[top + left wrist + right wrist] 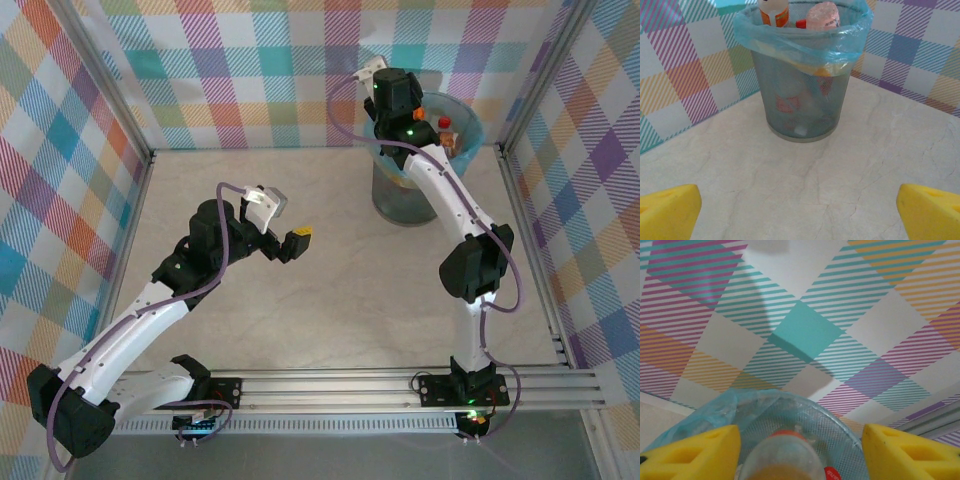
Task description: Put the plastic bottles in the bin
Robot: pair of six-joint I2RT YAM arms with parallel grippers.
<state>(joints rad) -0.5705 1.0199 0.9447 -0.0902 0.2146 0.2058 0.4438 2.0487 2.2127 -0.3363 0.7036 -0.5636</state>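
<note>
Yellow-padded left pincer [290, 243] hangs over the middle of the worktop [350, 310], spread wide and empty. The right pincer [800, 432] reaches above the bin [470, 128], also wide (a bottle [782, 460] stands below its gap). The left wrist view adds more bottles [790, 105], seen through the bin's mesh.

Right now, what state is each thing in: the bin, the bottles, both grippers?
bin: upright, bag-lined, holding bottles.
plastic bottles: inside the bin, two poking above the rim.
left gripper: open, empty, facing the bin.
right gripper: open above the bin, fingers wide apart, nothing gripped.
</note>
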